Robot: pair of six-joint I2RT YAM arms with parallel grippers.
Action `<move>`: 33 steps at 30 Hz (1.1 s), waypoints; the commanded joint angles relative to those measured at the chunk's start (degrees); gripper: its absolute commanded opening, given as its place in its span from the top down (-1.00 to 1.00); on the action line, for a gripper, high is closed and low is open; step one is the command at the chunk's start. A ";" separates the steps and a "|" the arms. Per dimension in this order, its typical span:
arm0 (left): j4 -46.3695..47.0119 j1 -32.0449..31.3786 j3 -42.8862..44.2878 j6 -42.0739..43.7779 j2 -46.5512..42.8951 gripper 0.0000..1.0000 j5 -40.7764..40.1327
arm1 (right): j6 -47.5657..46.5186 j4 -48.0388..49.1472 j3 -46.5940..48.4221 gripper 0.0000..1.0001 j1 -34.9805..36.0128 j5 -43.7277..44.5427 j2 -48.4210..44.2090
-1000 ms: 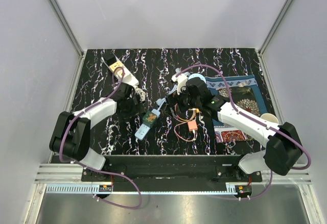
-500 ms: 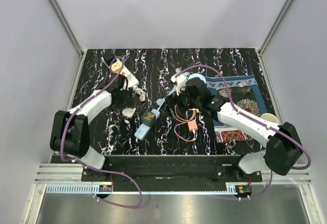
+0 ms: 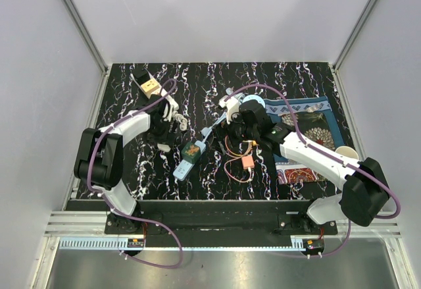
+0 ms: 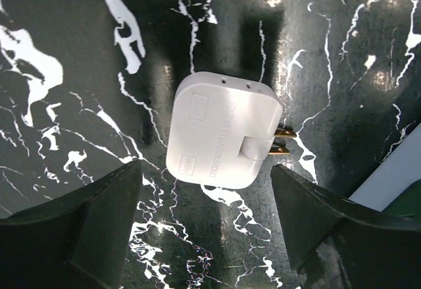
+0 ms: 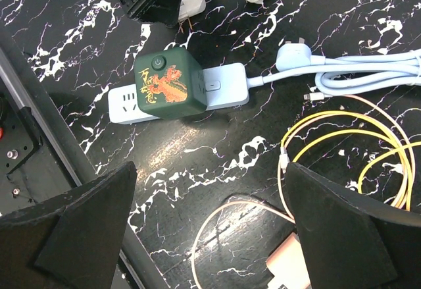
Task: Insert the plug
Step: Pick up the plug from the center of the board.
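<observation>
My left end effector point(image 4: 205, 190), fingers spread, hovers directly over the white plug point(image 4: 220, 131) lying flat on the desk point(image 4: 79, 52) between them, prongs pointing along my closing line, while my right end effector point(image 5: 207, 183), likewise spread, sits farther off.

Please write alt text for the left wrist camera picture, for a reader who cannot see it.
A white plug adapter lies flat on the black marbled table, its two brass prongs pointing right. The left gripper hangs open above it, a dark finger on each side.
</observation>
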 commanded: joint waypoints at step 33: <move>-5.59 -2.00 2.05 -6.16 -15.77 0.78 -8.92 | -10.41 1.01 10.91 -1.00 13.55 10.87 16.57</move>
